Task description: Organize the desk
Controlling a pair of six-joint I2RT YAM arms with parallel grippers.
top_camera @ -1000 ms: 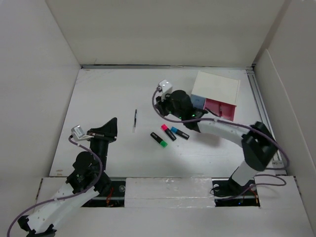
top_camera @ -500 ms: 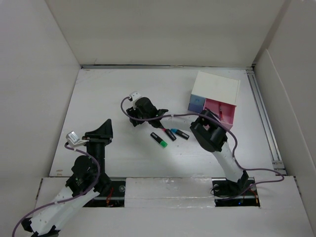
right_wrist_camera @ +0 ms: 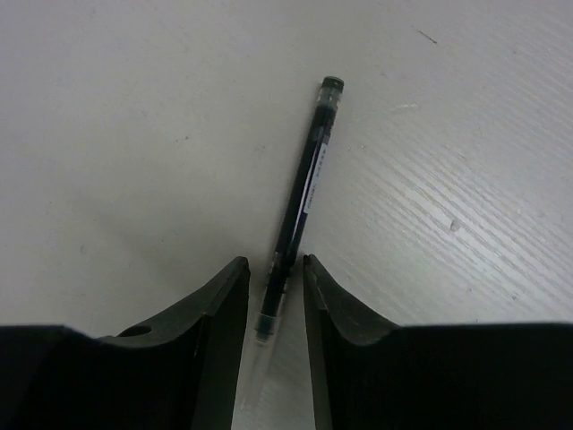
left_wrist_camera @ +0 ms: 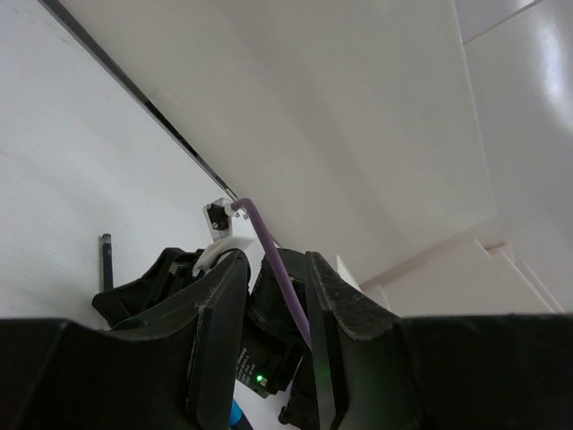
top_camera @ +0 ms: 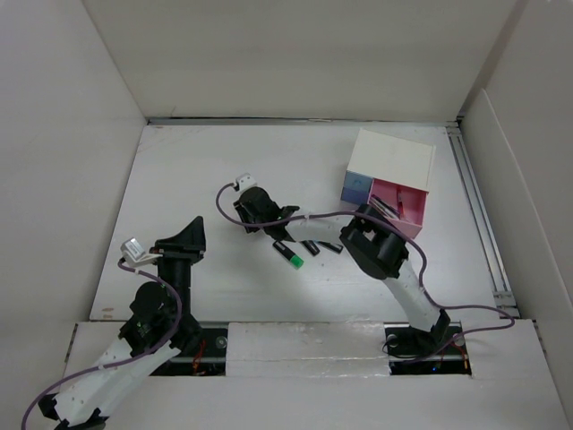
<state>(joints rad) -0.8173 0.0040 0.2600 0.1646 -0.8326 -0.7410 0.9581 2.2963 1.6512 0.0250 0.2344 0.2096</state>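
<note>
White desk (top_camera: 188, 170) remains mostly unsorted: 3 markers (top_camera: 290, 255) lie loose near its middle, drawer box (top_camera: 394, 161) sits far right, right gripper (right_wrist_camera: 275, 264) straddles the pen (right_wrist_camera: 303, 188) with jaws apart, and left gripper (left_wrist_camera: 271, 260) hangs parted, empty.

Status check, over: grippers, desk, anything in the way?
Right gripper open, straddling thin black pen end on matte white desk. Left gripper open, empty, off the desk. Green-tipped black marker lies nearby, not blocking.
</note>
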